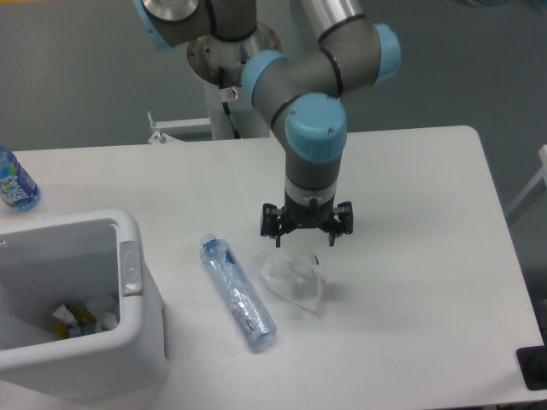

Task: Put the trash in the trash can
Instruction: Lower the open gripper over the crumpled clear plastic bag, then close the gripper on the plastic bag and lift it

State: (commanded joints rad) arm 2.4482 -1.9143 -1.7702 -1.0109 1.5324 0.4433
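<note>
Crumpled white translucent wrapper (295,281) lies on white table (427,222), beside crushed clear plastic bottle (238,292). We see black two-finger gripper (306,243) just above wrapper, jaws spread. Large white plastic bin (128,282) at left.

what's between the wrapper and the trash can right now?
The crushed bottle lies on the table between the wrapper and the trash can, slanted, cap end up-left, touching neither. The fixed camera shows it.
</note>
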